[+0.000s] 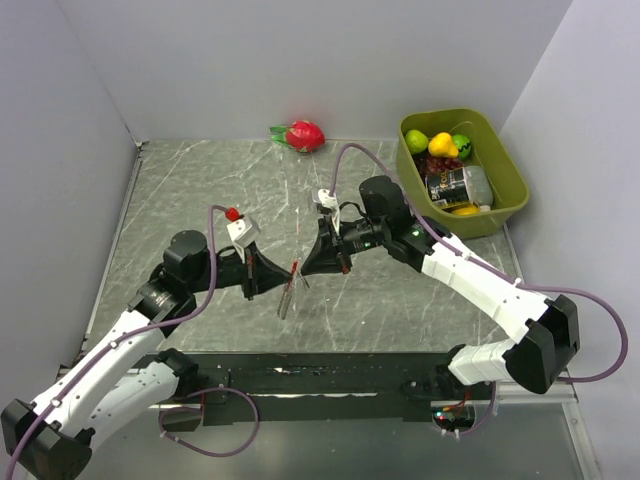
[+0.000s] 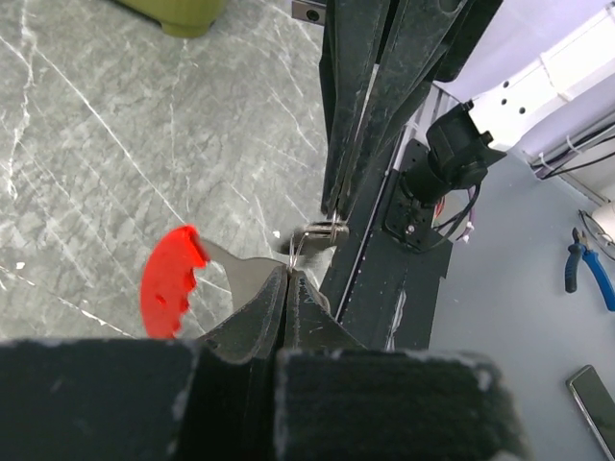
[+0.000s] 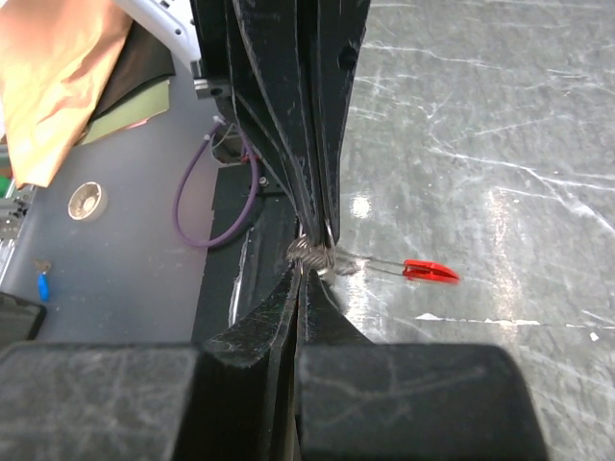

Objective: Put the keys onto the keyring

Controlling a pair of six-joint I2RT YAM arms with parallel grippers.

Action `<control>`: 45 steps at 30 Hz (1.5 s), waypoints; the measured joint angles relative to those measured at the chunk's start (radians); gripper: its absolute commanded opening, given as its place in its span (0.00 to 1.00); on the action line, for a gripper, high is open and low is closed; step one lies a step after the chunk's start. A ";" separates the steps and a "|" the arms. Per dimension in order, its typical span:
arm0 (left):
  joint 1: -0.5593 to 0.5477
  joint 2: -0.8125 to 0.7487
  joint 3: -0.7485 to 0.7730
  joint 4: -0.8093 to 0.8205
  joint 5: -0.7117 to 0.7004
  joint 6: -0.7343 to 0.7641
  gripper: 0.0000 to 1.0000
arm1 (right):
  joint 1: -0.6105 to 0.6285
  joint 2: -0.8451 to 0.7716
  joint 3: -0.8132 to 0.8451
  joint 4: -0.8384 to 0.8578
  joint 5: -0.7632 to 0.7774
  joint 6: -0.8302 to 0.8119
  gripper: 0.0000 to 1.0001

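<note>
1 view, L wrist: keyring broadside.

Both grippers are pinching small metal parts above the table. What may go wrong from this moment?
The left gripper pinches only the thin silvery part of the keyring; it may slip and fall to the table.
The right gripper holds a small silvery piece by its fingertips alone; a little pull may lose it.
Both grippers' tips nearly touch, so they may collide.
</note>
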 measured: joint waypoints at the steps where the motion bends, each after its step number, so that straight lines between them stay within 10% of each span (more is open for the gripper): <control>1: -0.009 0.006 0.000 0.002 -0.010 0.000 0.01 | 0.001 0.003 0.000 0.002 -0.002 0.000 0.00; 45: -0.077 0.010 0.008 0.019 -0.121 0.024 0.01 | -0.031 0.018 -0.036 0.073 0.019 0.067 0.00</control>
